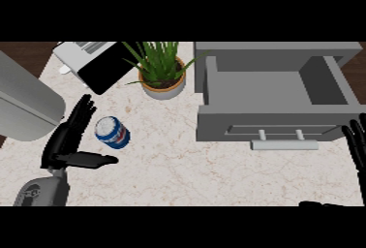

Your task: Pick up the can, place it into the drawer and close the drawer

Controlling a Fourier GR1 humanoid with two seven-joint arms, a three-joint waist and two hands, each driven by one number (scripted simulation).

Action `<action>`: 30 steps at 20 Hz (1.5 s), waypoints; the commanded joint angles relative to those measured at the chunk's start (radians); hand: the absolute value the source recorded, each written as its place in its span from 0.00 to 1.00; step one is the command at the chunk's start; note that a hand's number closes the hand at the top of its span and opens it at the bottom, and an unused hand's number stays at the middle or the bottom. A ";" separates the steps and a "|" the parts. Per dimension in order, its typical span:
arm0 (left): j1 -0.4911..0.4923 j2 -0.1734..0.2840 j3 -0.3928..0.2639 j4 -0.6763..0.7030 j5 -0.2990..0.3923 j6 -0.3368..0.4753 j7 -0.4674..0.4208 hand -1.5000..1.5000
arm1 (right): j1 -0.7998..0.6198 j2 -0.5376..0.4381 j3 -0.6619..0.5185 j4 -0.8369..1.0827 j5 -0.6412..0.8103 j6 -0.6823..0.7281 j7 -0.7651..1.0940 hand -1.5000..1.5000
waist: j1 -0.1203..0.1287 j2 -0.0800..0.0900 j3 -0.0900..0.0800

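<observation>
A blue can [113, 132] with a white top and a red stripe stands on the marble counter [186, 169] at the left. My left hand [67, 140] is open just left of it, fingers pointing up past the can and thumb stretched out below it; it does not touch the can. The grey drawer [279, 89] is pulled open at the right, with nothing inside, and its pale handle [283, 144] faces me. My right hand [355, 143] rests open at the view's right edge, beside the drawer's front.
A potted green plant [163, 72] stands between the can and the drawer. Behind the can lie a white toaster [80, 52] and a black slab [109, 68]. A large grey rounded appliance [22, 104] fills the left edge.
</observation>
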 commanded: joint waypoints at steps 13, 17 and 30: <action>-0.084 0.048 0.043 0.360 -0.044 -0.020 -0.235 0.00 | 0.011 0.024 -0.020 -0.019 0.002 0.024 0.002 0.00 | -0.002 0.000 0.000; -0.057 0.069 0.050 0.355 -0.028 -0.046 -0.220 0.00 | -0.026 0.018 -0.005 -0.060 0.029 -0.008 0.082 0.00 | 0.000 0.000 0.000; -0.225 0.087 0.077 0.717 -0.055 -0.014 -0.414 0.00 | 0.012 0.016 -0.042 -0.040 -0.007 0.044 0.002 0.00 | -0.006 0.001 0.000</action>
